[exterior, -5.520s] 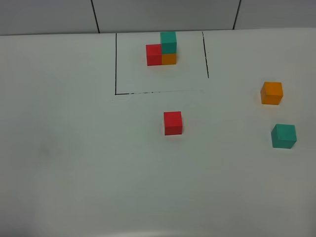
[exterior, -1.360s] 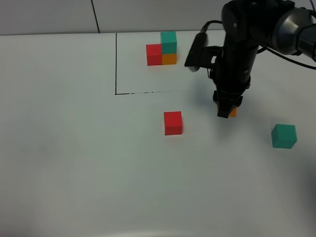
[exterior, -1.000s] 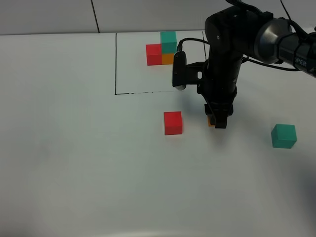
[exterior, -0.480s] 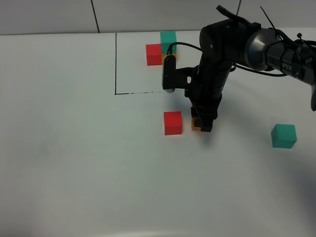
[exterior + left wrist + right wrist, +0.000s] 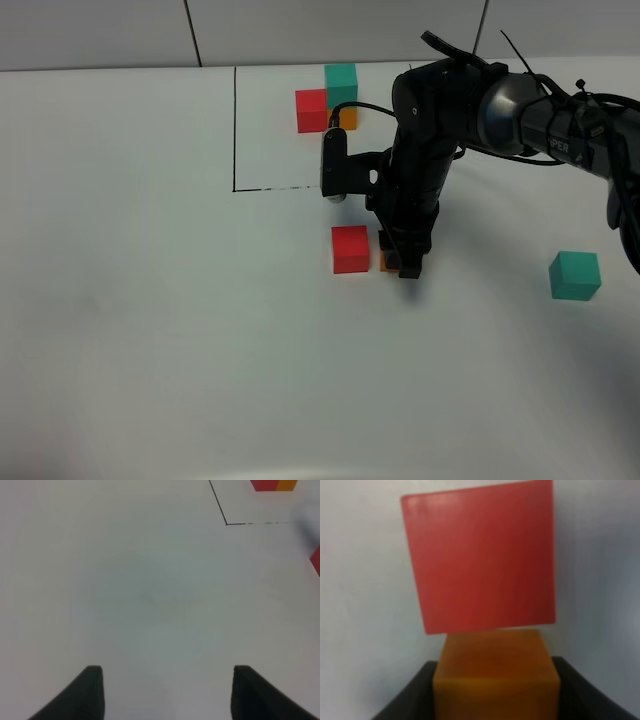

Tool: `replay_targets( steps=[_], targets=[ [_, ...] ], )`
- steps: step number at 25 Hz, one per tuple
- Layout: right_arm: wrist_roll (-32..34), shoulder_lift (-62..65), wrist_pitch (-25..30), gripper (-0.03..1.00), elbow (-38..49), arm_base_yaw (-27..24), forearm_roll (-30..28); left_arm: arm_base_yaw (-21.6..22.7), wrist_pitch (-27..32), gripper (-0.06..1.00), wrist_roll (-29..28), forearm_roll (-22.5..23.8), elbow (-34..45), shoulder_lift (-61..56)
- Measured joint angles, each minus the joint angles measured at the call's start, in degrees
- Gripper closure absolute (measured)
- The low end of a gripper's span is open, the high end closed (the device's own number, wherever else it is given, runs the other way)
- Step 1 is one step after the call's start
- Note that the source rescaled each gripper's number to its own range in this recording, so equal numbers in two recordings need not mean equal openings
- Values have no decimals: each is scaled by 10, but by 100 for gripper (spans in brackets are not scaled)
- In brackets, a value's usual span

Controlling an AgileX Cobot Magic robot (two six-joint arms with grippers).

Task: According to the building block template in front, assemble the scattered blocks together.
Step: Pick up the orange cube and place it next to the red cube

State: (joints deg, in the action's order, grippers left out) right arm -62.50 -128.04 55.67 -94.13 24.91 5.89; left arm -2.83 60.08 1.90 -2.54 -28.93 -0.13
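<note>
The template [image 5: 328, 98] stands inside the black outline at the back: a red block beside an orange one, with a teal block on top. A loose red block [image 5: 350, 248] sits mid-table. My right gripper [image 5: 397, 262] is shut on an orange block [image 5: 384, 263] and holds it right beside the red block; in the right wrist view the orange block [image 5: 495, 675] touches the red block [image 5: 480, 562]. A loose teal block [image 5: 575, 275] sits at the right. My left gripper [image 5: 165, 690] is open and empty over bare table, out of the exterior view.
A black outline [image 5: 234, 130] marks the template area at the back; its corner [image 5: 226, 524] and the template's base [image 5: 274, 484] show in the left wrist view. A grey wall runs behind the white table [image 5: 150, 320].
My right arm has carried the orange block from the right side leftward and down, bringing it beside the loose red block. The red and teal blocks have not moved.
</note>
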Motion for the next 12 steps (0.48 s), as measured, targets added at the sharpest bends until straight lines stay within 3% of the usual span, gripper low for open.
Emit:
replay_targets(
  steps=[12],
  targets=[
    [-30, -3, -17, 94, 0, 2, 29, 0, 0, 72, 0, 0, 0, 0]
  ],
)
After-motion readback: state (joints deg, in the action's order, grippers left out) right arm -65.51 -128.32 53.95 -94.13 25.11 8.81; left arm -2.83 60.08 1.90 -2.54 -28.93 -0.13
